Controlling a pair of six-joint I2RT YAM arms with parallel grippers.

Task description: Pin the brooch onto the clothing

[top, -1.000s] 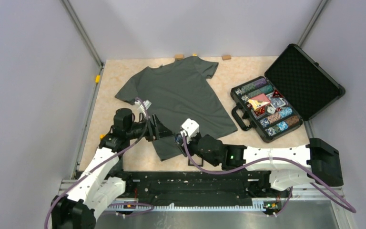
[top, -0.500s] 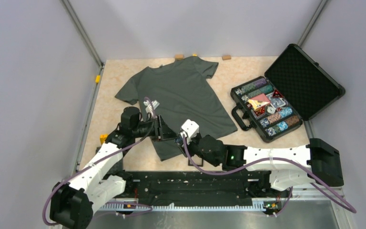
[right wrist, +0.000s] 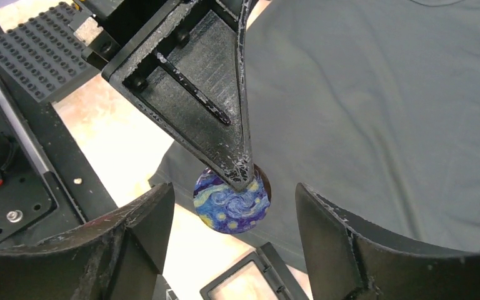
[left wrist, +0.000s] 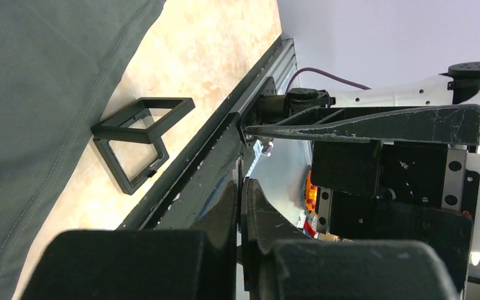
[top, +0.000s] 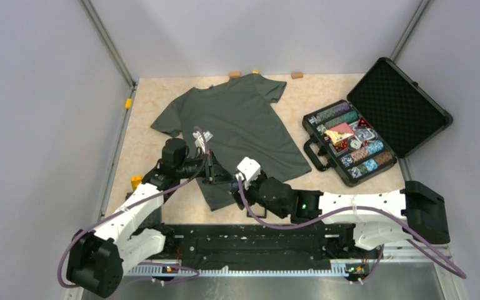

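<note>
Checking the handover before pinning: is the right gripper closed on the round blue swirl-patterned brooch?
No: the right gripper has its fingers wide apart beside the brooch, which the left gripper pinches.

Brooch (right wrist: 230, 205) is deep blue with swirly yellow and white streaks, shirt (top: 240, 119) plain dark grey-green, bench (top: 145, 150) blotchy beige, case (top: 400, 103) black.

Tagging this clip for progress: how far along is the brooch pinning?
Done: the brooch is picked up, pinched at the tips of the left gripper. In hand: it hangs by the T-shirt edge, between the open fingers of the right gripper, which do not touch it; possibly a handover. Left: the pinning itself. The shirt lies flat with nothing visibly attached.
</note>
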